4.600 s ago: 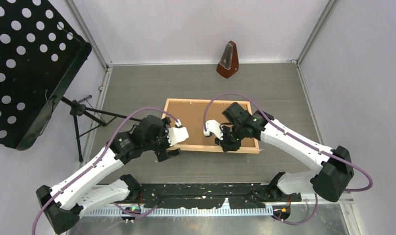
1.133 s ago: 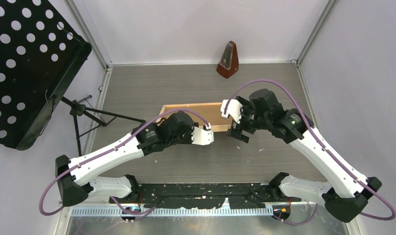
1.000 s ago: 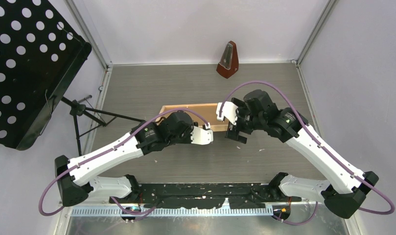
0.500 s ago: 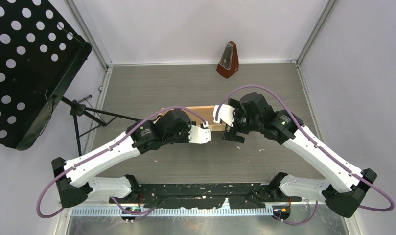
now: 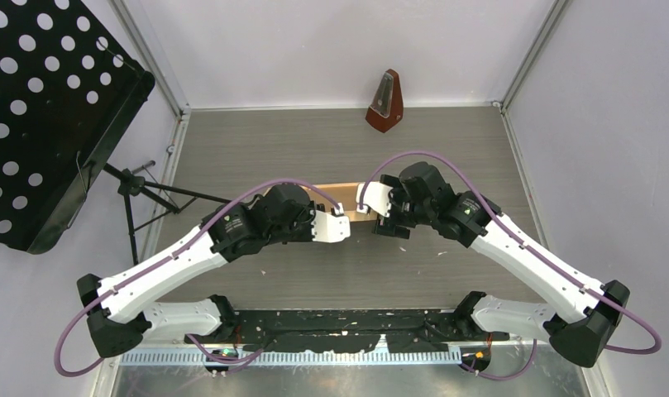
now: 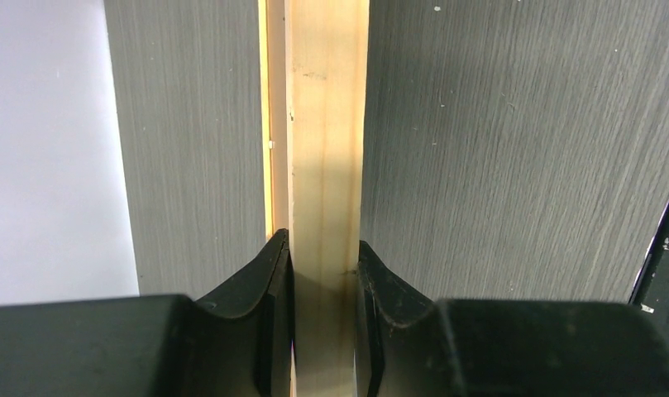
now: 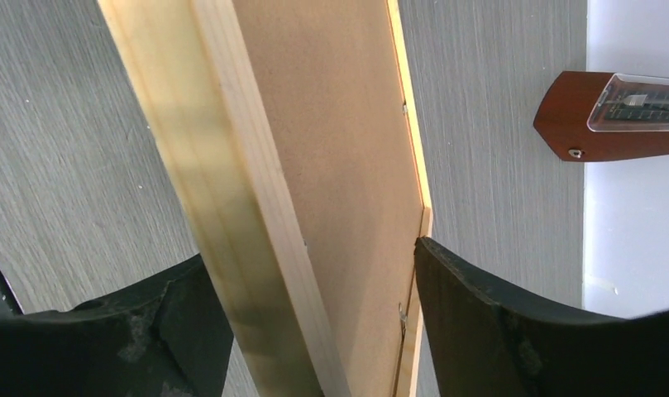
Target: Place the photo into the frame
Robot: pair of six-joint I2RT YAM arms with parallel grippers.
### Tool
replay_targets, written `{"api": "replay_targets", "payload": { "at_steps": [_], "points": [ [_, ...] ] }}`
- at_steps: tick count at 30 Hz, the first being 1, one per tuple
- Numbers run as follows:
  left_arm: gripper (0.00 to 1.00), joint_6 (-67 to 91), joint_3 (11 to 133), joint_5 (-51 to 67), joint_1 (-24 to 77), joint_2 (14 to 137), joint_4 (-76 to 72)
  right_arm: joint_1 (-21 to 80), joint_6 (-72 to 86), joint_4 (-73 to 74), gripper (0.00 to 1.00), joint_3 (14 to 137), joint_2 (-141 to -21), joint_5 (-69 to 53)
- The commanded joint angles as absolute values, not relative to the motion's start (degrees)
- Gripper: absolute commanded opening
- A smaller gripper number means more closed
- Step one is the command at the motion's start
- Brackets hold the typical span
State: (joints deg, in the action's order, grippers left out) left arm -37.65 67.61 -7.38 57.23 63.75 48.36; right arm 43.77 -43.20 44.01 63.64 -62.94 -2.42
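The frame (image 5: 346,197) is tipped up on edge at mid-table, so from above only a narrow strip of pale wood shows between the two grippers. My left gripper (image 5: 341,217) is shut on its wooden rail (image 6: 327,124), with both pads pressed on the rail's sides. My right gripper (image 5: 380,217) is open, its wide jaws astride the tilted frame (image 7: 207,149); one fingertip (image 7: 480,314) sits right at the far edge. A brown backing board (image 7: 339,149) fills the frame's back. The photo is hidden.
A brown metronome (image 5: 386,102) stands at the back of the table, behind the frame. A black perforated music stand (image 5: 50,116) on a tripod (image 5: 140,186) stands at the left, beside the table's edge. Walls close in the left, back and right.
The frame has swung from lying flat to nearly on edge. Both grippers have risen with it, and the right gripper's jaws have narrowed around it.
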Motion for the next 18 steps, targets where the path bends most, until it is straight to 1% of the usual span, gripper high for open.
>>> {"api": "replay_targets", "payload": {
  "at_steps": [1, 2, 3, 4, 5, 6, 7, 8, 9, 10, 11, 13, 14, 15, 17, 18],
  "points": [
    [0.00, -36.1, 71.1, -5.7, 56.9, 61.7, 46.1, 44.1, -43.4, 40.7, 0.75, 64.7, -63.1, -2.2],
    [0.00, -36.1, 71.1, -5.5, 56.8, 61.7, 46.1, 44.1, -43.4, 40.5, 0.69, 64.7, -63.2, -2.2],
    [0.00, -36.0, 71.2, -5.4, 56.7, 61.6, 46.1, 44.0, -43.4, 40.4, 0.65, 64.6, -63.4, -2.2],
    [0.00, -36.0, 71.3, -5.3, 56.7, 61.7, 46.0, 44.0, -43.4, 40.3, 0.58, 64.5, -63.5, -2.1],
    [0.00, -36.0, 71.3, -5.3, 56.6, 61.7, 46.1, 44.0, -43.4, 40.2, 0.55, 64.5, -63.7, -2.0],
    [0.00, -36.0, 71.3, -5.3, 56.6, 61.7, 46.1, 44.0, -43.3, 40.1, 0.48, 64.6, -63.8, -2.0],
    [0.00, -36.0, 71.4, -5.3, 56.5, 61.6, 46.0, 44.0, -43.3, 40.2, 0.45, 64.7, -63.9, -1.9],
    [0.00, -36.0, 71.5, -5.4, 56.4, 61.6, 46.0, 44.0, -43.3, 40.3, 0.38, 64.9, -64.0, -1.9],
    [0.00, -35.9, 71.5, -5.4, 56.4, 61.7, 46.0, 44.0, -43.3, 40.5, 0.35, 65.1, -64.1, -1.9],
    [0.00, -35.9, 71.4, -5.6, 56.3, 61.6, 45.8, 44.0, -43.4, 40.7, 0.27, 65.5, -64.3, -1.9],
    [0.00, -36.0, 71.4, -5.8, 56.3, 61.6, 45.7, 44.0, -43.4, 41.3, 0.17, 66.1, -64.4, -2.0],
    [0.00, -36.2, 71.3, -6.4, 56.1, 61.6, 45.3, 44.0, -43.4, 42.0, 0.07, 66.8, -64.6, -1.9],
    [0.06, -36.2, 71.3, -6.9, 56.1, 61.5, 45.0, 44.0, -43.3, 42.2, 0.06, 67.1, -64.7, -1.9],
    [0.17, -36.3, 71.3, -7.2, 55.9, 61.4, 44.6, 44.0, -43.3, 42.6, 0.06, 67.5, -64.6, -2.1],
    [0.49, -36.5, 71.3, -8.4, 55.6, 61.1, 43.8, 44.0, -43.2, 43.4, 0.06, 68.4, -64.5, -2.2],
    [0.63, -36.5, 71.3, -9.3, 55.4, 61.0, 43.3, 44.0, -43.1, 43.6, 0.06, 68.8, -64.4, -2.4]
  ]
}}
